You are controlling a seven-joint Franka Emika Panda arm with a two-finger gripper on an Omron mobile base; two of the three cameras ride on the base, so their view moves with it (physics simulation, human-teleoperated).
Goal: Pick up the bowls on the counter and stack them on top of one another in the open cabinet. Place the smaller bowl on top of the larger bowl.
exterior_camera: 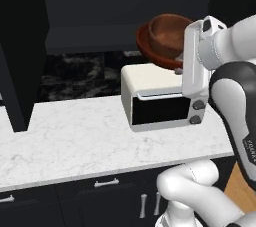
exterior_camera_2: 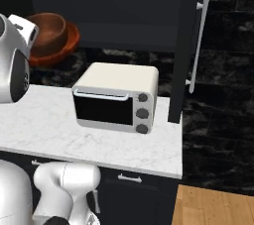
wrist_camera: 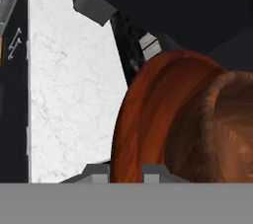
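The larger bowl (exterior_camera: pixel 144 45) (exterior_camera_2: pixel 73 38), wide and reddish-brown, hangs tilted above the toaster oven, in front of the open cabinet's grey shelf board (exterior_camera: pixel 90 38) (exterior_camera_2: pixel 129 36). The smaller bowl (exterior_camera: pixel 167 33) (exterior_camera_2: pixel 49 33), dark and deep, sits inside it. In the hand view my gripper (wrist_camera: pixel 126 171) has its two tips on either side of the larger bowl's rim (wrist_camera: pixel 138 119), shut on it, with the smaller bowl (wrist_camera: pixel 217 129) just to the right. The marble counter (exterior_camera: pixel 70 136) (exterior_camera_2: pixel 39 120) lies below. My white hand hides the fingers in the right base view.
A white toaster oven (exterior_camera: pixel 160 98) (exterior_camera_2: pixel 116 97) stands on the counter right under the bowls. An open black cabinet door (exterior_camera_2: pixel 186 45) hangs to the right, another (exterior_camera: pixel 20 56) to the left. Dark base cabinets with silver handles (exterior_camera: pixel 106 183) run below the counter.
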